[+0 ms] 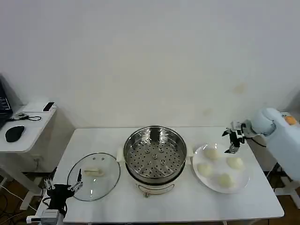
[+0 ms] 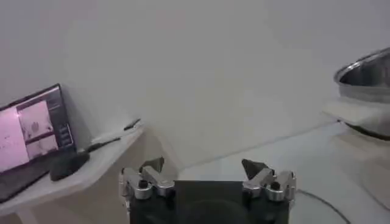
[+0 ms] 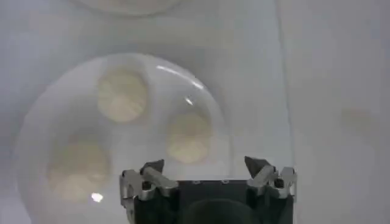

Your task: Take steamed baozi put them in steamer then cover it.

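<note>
Several cream-white steamed baozi lie on a white plate right of the steamer, a shiny steel pot whose perforated tray holds nothing. My right gripper hovers open above the plate's far edge, holding nothing. From its wrist, the baozi sit on the plate just ahead of the open right gripper. The glass cover lies flat on the table left of the steamer. My left gripper is parked open at the table's front left corner, near the cover's rim.
A side desk with a mouse and laptop stands to the left. The left wrist view shows the open left gripper, the steamer's side and the white wall. The white table has bare room along the front.
</note>
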Robot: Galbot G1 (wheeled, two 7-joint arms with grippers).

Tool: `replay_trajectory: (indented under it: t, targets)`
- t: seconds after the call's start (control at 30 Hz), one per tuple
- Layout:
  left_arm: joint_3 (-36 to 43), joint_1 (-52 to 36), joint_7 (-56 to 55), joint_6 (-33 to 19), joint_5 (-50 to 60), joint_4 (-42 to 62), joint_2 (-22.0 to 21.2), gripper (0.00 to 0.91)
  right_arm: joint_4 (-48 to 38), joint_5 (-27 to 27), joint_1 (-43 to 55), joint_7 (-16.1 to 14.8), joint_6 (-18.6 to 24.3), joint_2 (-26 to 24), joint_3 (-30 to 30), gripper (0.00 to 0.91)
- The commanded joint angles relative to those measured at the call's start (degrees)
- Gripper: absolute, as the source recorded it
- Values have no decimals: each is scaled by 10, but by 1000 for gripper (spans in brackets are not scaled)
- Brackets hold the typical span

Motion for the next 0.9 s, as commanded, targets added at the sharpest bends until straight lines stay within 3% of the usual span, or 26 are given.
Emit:
replay_trajectory:
  t: [0.03,0.33,0.7,0.9]
  targets:
    - [-2,5,-1,1,8,3,-3,907,-61,-91,-3,-8,22,58,7,907]
    - [3,16,-3,-2,17,12,-9,907,-81,-138,-53,14,22,98,78,907]
    - [7,13,-6,-4,21,28,-9,907,-129,-147,-52,43,17,123,93,907]
    - [5,13,-4,-3,21,30,-5,907,-133,-136,-52,43,10,131,93,907]
